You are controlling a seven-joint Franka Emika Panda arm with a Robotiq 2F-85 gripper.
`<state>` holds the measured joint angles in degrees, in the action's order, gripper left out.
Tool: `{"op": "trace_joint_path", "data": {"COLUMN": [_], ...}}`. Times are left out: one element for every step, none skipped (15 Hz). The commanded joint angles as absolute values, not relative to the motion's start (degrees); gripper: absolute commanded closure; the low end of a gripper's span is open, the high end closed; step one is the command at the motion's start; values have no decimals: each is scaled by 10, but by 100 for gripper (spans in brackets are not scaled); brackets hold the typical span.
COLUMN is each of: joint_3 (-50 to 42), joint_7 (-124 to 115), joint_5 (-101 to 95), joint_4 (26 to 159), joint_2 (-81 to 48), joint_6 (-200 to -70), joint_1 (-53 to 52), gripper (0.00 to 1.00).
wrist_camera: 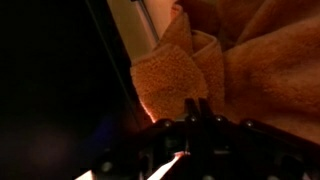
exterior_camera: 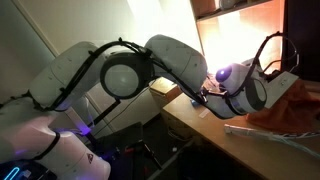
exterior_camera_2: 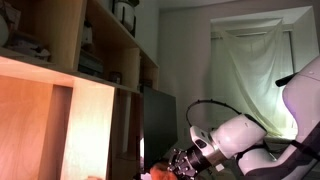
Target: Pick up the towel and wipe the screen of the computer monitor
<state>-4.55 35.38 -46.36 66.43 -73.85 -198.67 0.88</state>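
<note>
Wrist view — tool point(wrist_camera: 197, 110) at towel point(wrist_camera: 170, 85), grip unclear — v. dark.

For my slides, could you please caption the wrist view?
Gripper pinching a fold of the orange towel in dim light.

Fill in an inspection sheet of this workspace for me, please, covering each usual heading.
Surface: wooden desk, dimly lit.
Job's things: orange towel bunched up at the gripper; dark monitor standing upright beside the shelves.
Clutter: pale flat object lying on the desk, too blurred to identify.
Grippers: gripper, fingers close together on a fold of the towel.
Cables: black cable looping over the wrist.
Surroundings: wooden shelves holding items; pale curtain behind.
</note>
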Motion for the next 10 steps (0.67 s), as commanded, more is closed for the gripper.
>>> {"op": "trace_joint_path", "data": {"joint_3": [79,117,145,187,213,241,264,277,293,305], "joint_7": [385,392,398,402,401,399,401,404,405,408], "joint_5": [-532,-555,-571,-599,-613,-631,-643,-644,-646,-650], "joint_4": [684,690,693,711,720,737,751,756,766,778], "joint_2": [-708,-705,-706,-702,-702,-699,-698,-699,-697,-693], "joint_6": [-1987,-1986,-1986,-1986,-1986,-1986,-1986,-1986,-1986,-1986], "joint_1": [104,134,158,191,214,240,261,276,292,307], "gripper": [95,95,95,95,95,95,95,95,95,95]}}
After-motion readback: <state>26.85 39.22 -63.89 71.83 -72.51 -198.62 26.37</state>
